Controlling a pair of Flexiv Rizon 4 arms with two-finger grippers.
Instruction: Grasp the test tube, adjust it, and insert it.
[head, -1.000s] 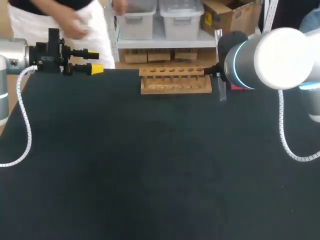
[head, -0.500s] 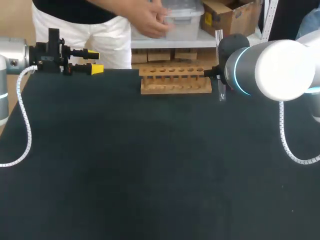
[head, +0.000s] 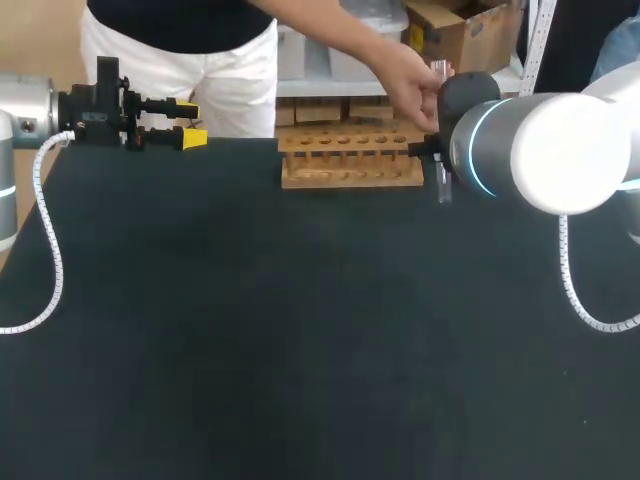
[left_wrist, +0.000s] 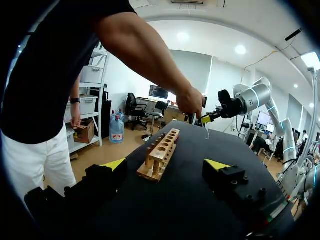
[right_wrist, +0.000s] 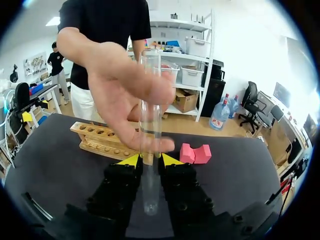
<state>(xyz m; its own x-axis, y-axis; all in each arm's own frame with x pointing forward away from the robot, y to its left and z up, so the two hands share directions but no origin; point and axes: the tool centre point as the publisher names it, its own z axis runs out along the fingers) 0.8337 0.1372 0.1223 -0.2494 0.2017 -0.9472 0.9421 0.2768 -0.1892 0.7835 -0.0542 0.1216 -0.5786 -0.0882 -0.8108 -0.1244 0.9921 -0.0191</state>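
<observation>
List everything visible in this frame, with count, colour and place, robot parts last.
clear glass test tube: one, transparent, upright between the fingers of the right end effector, off the table beside the rack's end.
light wooden rack with rows of holes: one, tan, at the table's far edge near the middle.
pink notched block: one, pink, on the table beside the rack.
black table: one, black, under everything.
person's hand: one, reaching over the far edge to the tube's upper part, apparently touching it.
left end effector: one, black with yellow tips, open, at the far left of the table, holding nothing.
right end effector: one, black with yellow tips, shut on the tube.
</observation>
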